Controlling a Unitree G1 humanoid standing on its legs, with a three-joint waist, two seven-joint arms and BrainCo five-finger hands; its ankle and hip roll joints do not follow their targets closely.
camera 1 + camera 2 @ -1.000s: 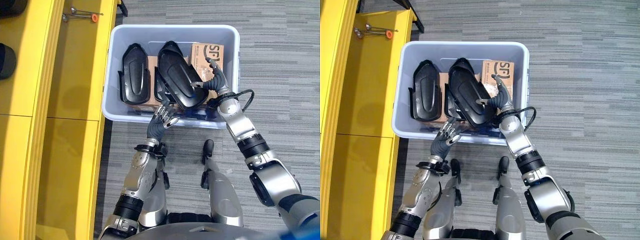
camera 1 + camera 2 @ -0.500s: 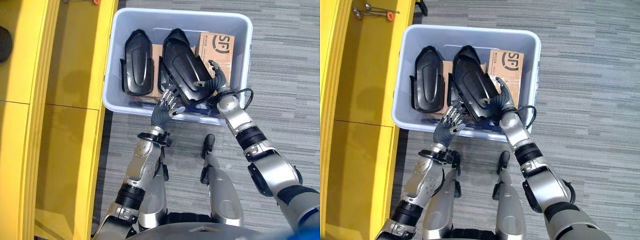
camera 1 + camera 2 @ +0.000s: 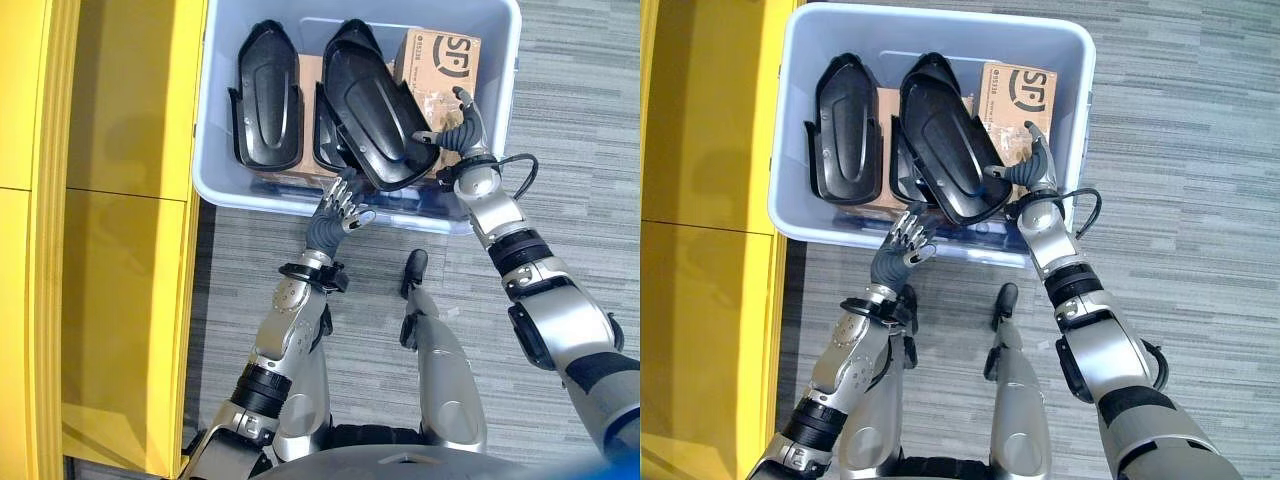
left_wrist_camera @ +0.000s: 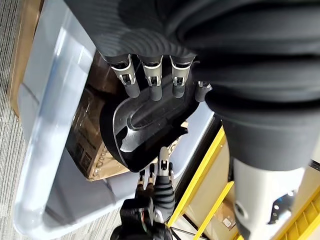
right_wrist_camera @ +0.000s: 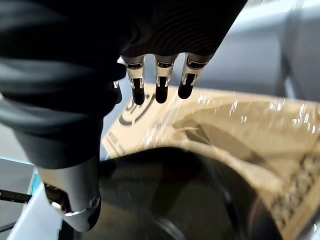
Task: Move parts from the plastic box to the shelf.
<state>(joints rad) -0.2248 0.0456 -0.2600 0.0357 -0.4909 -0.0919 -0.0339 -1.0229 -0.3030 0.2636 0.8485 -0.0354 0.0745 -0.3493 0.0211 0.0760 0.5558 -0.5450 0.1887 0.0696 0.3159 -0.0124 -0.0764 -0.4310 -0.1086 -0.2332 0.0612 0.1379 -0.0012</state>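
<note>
Both robot hands work at one black part above the near half of the plastic box. That part is a long, glossy black shell, pointed at its far end and rounded at its near end, with a raised rib down its middle. It lies tilted over a second black part of the same shape and a brown cardboard box, both resting in the plastic box. To the robot's left runs the yellow shelf, standing on grey carpet.

In the eye views the right robot hand sits at the part's right edge, thumb reaching onto the shell, fingers arched behind; whether they clasp it I cannot tell. The left robot hand is at the box's near wall, its relaxed fingers spread just under the part's rounded end.

From the left wrist view comes the part's upper face, seen past straight fingers. In the right wrist view straight fingers hang over the cardboard box, the glossy shell below.
</note>
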